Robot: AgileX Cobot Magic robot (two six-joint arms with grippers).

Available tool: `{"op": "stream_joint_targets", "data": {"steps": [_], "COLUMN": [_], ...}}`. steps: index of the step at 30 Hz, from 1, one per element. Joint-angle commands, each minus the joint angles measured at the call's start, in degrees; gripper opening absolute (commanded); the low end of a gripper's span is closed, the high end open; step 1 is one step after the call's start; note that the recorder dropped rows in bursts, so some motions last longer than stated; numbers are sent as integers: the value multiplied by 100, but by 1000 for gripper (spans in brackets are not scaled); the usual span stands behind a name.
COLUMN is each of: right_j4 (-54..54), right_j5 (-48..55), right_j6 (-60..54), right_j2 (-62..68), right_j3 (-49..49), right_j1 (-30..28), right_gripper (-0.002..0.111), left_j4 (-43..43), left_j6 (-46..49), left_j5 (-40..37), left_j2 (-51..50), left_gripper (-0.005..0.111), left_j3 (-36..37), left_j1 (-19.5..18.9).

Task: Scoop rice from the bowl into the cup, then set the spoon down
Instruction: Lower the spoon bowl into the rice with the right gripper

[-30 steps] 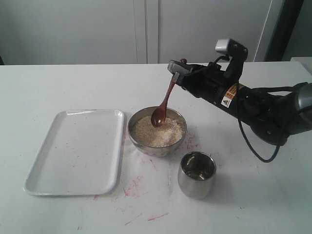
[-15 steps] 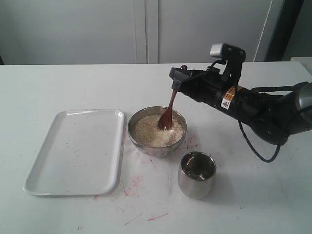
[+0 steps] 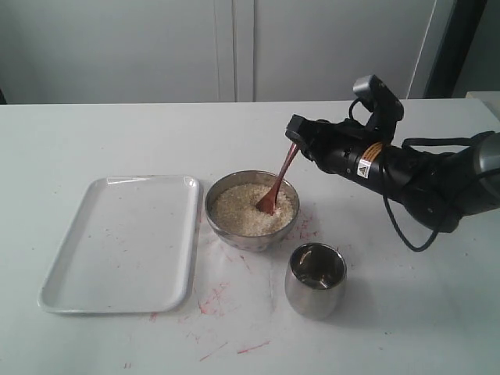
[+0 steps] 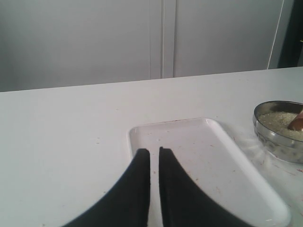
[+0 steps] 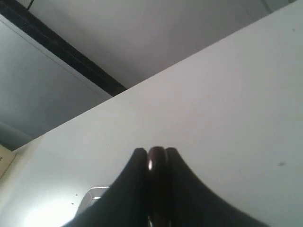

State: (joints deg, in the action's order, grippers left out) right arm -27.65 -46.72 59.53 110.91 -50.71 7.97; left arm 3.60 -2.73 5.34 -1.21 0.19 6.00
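a: if we start nearest the camera in the exterior view, what stands there?

b: the cup (image 3: 315, 279), lower right of centre, upright on the white table (image 3: 406, 320) and touching nothing else.

a: and behind it?

b: the bowl (image 3: 248, 239), just up and left of the cup, near it but apart. rice (image 3: 234, 211) fills it. a white tray (image 3: 117, 250) lies just beside the bowl, on its left.

a: where is the spoon?

b: the spoon (image 3: 280, 176) has its scoop dug into the rice at the bowl's right side. its handle slants up and to the right, ending in the right gripper (image 3: 295, 134), which hangs above and right of the bowl's far rim.

a: is that a real grip?

b: yes, it is clamped on the handle's top end. the right wrist view shows the dark handle pinched between the two fingers (image 5: 137, 165).

a: the other arm?

b: the left gripper (image 4: 154, 158) sits high up, short of the tray, fingers drawn together to a thin slit with nothing between them. the bowl lies well apart from it, beyond the tray.
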Motion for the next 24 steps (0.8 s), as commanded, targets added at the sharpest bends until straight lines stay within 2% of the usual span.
{"op": "stream_joint_targets", "data": {"steps": [1,11,24], "right_j4": [33,328,730], "right_j5": [137,284,-99], "right_j6": [259,1394,1126], "right_j2": [-43,181,216], "right_j3": [-4,-4,-4], "right_j1": [0,0,0], "right_gripper": [0,0,0], "left_j4": [22,22,22], "left_j6": [-8,-8,-8], "left_j5": [61,61,61], "left_j2": [-16,-16,-16], "left_gripper": [14,14,14], "left_j3": [-19,-19,-19], "left_j1": [13,13,13]}}
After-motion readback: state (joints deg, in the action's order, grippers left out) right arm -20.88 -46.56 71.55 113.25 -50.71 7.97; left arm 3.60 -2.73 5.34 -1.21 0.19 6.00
